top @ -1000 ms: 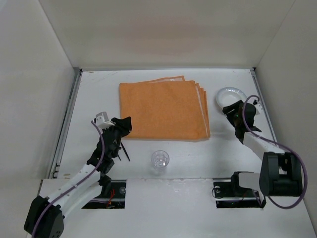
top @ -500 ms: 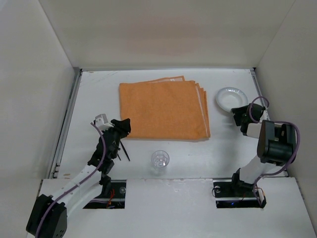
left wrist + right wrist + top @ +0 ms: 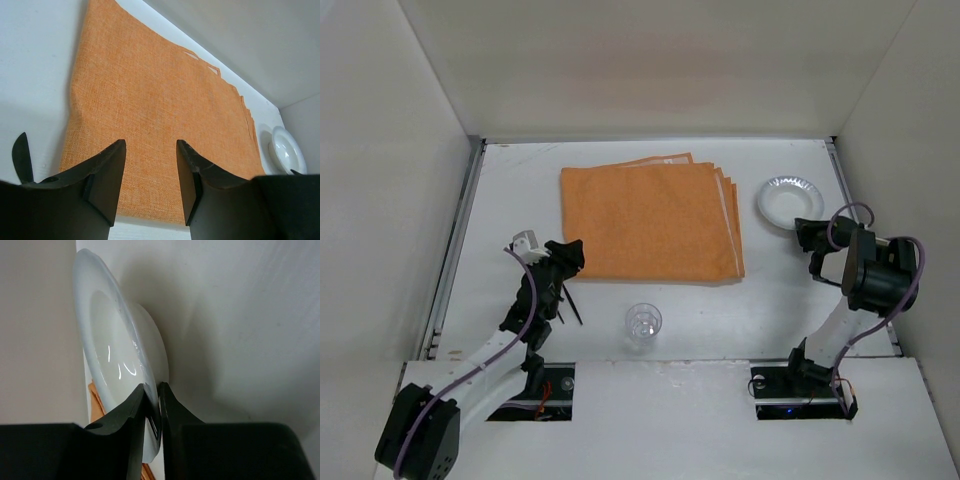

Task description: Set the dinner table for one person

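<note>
Firmly, the right jaws pinch the plate (image 3: 115, 340) rim, far right on the counter (image 3: 520, 190). The left jaws hang half open, empty, at the mat's (image 3: 160, 100) near-left corner.

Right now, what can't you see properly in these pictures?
- Top view: glass too small to tell if anything is in it.
- Top view: the wrist covers the right fingers pinching the plate.
- Left wrist: dark thing mostly behind the left fingers; cannot name it.
- Right wrist: mat only a sliver behind the plate.
</note>
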`<state>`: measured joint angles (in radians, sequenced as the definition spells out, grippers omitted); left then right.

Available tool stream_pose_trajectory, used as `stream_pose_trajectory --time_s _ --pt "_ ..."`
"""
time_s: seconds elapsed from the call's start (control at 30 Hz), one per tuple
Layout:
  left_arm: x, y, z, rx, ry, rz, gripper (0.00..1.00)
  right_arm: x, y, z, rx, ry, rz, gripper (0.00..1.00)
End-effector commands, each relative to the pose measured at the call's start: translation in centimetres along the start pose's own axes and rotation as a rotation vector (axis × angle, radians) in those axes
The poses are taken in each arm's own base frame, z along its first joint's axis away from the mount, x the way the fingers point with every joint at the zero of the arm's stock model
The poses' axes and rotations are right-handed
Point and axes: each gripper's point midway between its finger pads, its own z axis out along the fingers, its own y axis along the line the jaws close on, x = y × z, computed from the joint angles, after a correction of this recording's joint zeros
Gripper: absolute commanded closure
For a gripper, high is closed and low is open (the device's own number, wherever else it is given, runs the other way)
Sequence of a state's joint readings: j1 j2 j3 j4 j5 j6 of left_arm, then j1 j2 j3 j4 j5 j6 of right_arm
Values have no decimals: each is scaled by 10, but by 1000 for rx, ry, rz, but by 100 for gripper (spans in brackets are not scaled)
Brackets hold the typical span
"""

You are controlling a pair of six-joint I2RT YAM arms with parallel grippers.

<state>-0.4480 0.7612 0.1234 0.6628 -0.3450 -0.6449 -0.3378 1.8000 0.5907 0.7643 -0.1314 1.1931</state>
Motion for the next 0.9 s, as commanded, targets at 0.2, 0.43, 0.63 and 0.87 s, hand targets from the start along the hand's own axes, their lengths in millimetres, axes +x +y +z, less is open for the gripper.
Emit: stream_pose_trajectory --time_s 0.2,0.43,0.63,0.87 --pt "-9 -2 5 11 -55 -25 57 -20 146 -68 -475 -56 -55 87" --pt "-11 0 5 7 -66 -28 56 106 192 -103 -560 245 -165 87" --pt "-13 -1 3 8 -72 -33 55 230 199 -120 -564 513 -238 86" --pt "-17 0 2 9 -84 -38 54 320 190 -132 -542 680 -267 85"
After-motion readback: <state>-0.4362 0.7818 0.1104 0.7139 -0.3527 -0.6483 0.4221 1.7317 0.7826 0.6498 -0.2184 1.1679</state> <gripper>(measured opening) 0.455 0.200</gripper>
